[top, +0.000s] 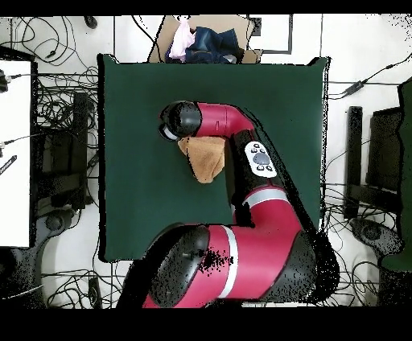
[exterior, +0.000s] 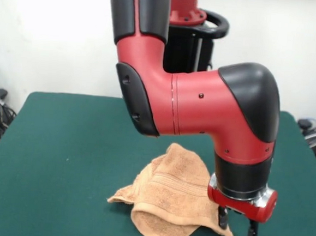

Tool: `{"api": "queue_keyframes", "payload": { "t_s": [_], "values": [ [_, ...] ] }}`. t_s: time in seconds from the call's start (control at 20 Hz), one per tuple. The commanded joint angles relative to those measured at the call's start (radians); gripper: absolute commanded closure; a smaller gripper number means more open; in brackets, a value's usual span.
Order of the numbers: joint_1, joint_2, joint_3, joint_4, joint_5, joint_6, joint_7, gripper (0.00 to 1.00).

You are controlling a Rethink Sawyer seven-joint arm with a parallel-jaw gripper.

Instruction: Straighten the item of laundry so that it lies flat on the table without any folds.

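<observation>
The orange-tan towel [exterior: 165,200] lies crumpled on the green table [exterior: 63,143], near its front edge and right of the middle, with layers folded over each other and a woven band showing. My gripper [exterior: 237,225] hangs at the towel's right corner, fingers pointing down and apart, the corner's tip between them. Its left finger [exterior: 222,217] is at the towel's edge. In the overhead view the towel [top: 205,157] shows beside the arm's wrist [top: 179,121], which hides the gripper, on the table [top: 137,185].
The arm's big red elbow [exterior: 202,108] hangs over the table behind the towel. A cardboard box with clothes [top: 205,40] stands past the table's far edge in the overhead view. Cables lie on the floor around the table.
</observation>
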Motion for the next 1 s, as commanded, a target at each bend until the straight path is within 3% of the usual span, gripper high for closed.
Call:
{"api": "queue_keyframes", "payload": {
  "t_s": [0.05, 0.7, 0.95, 1.0],
  "values": [
    [0.017, 0.036, 0.047, -0.04, -0.015, 0.041, -0.078, 1.0],
    [0.007, 0.021, 0.054, 0.004, -0.025, -0.024, -0.07, 1.0],
    [0.017, -0.016, 0.044, -0.023, -0.016, 0.095, -0.099, 1.0],
    [0.016, -0.014, 0.046, -0.036, -0.014, 0.111, -0.107, 0.0]
  ]
}}
